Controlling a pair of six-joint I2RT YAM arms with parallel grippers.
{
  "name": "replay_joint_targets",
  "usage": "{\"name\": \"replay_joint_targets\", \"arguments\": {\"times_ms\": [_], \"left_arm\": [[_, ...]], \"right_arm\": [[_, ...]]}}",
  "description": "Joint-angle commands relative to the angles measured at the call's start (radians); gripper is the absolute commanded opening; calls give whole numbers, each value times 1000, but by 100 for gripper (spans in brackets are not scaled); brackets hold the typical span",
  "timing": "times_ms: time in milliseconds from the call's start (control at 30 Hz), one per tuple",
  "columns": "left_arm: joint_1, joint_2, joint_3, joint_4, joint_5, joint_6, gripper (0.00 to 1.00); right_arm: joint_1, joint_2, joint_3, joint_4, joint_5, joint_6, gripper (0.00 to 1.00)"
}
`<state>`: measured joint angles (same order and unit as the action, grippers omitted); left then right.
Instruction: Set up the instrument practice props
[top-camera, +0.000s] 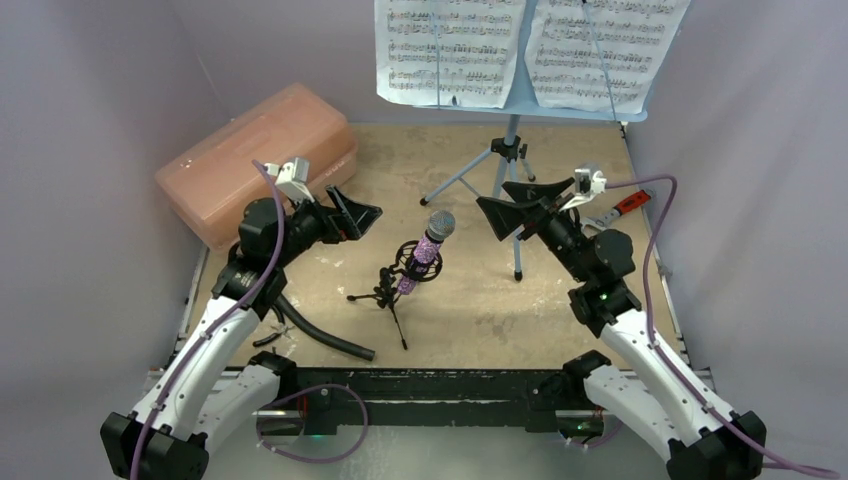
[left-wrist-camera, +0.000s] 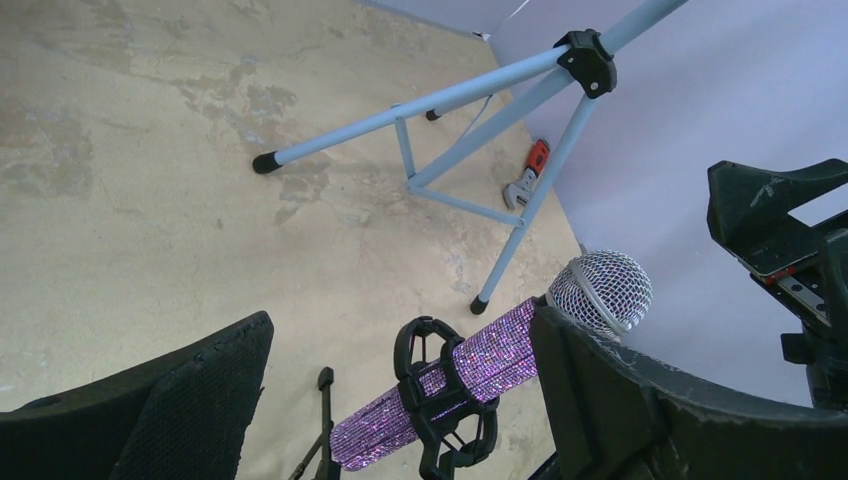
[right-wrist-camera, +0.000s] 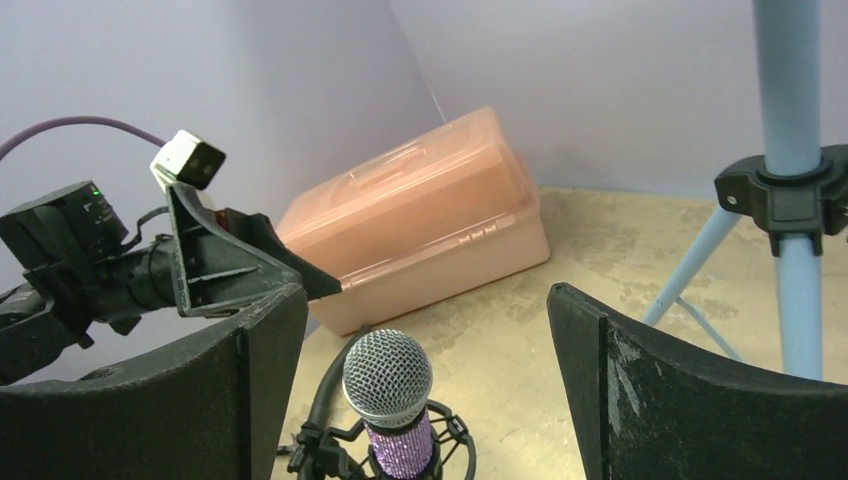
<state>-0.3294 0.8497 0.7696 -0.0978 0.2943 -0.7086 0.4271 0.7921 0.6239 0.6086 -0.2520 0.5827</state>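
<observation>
The light blue music stand (top-camera: 512, 148) stands at the back on its tripod (left-wrist-camera: 470, 90), with two white sheet-music pages (top-camera: 450, 50) on its desk. The glittery purple microphone (top-camera: 432, 245) sits tilted in the ring mount of the small black tripod mic stand (top-camera: 385, 293) at mid table. My left gripper (top-camera: 358, 213) is open, just left of the microphone. My right gripper (top-camera: 497, 203) is open, just right of it. In the left wrist view the microphone (left-wrist-camera: 490, 360) lies between the spread fingers (left-wrist-camera: 190, 400), untouched. In the right wrist view its mesh head (right-wrist-camera: 388, 378) shows between the open fingers (right-wrist-camera: 640, 380).
A pink translucent box (top-camera: 260, 160) lies at the back left. A black curved hose (top-camera: 320, 335) lies near the left arm's base. A red-handled tool (top-camera: 625, 205) lies by the right wall, behind the stand's tripod leg (top-camera: 517, 250).
</observation>
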Motion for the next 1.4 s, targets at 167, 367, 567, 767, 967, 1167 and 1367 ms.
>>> {"name": "replay_joint_targets", "arguments": {"times_ms": [167, 367, 567, 767, 967, 1167, 1367], "left_arm": [[3, -21, 63, -51, -39, 90, 99], [5, -39, 58, -67, -73, 98, 99], [4, -56, 66, -52, -16, 131, 99], [4, -41, 126, -121, 113, 247, 99], [1, -1, 172, -250, 291, 380, 96], [-72, 61, 230, -502, 241, 561, 96], [-269, 134, 251, -603, 41, 616, 96]], "right_arm": [[-49, -65, -38, -61, 29, -4, 93], [-66, -97, -62, -108, 57, -34, 94], [-82, -122, -85, -165, 71, -81, 96], [-99, -138, -115, -194, 69, -96, 98], [-115, -146, -135, -207, 66, -93, 98], [-122, -143, -147, -200, 53, -75, 97], [-125, -127, -147, -193, 42, -72, 97]]}}
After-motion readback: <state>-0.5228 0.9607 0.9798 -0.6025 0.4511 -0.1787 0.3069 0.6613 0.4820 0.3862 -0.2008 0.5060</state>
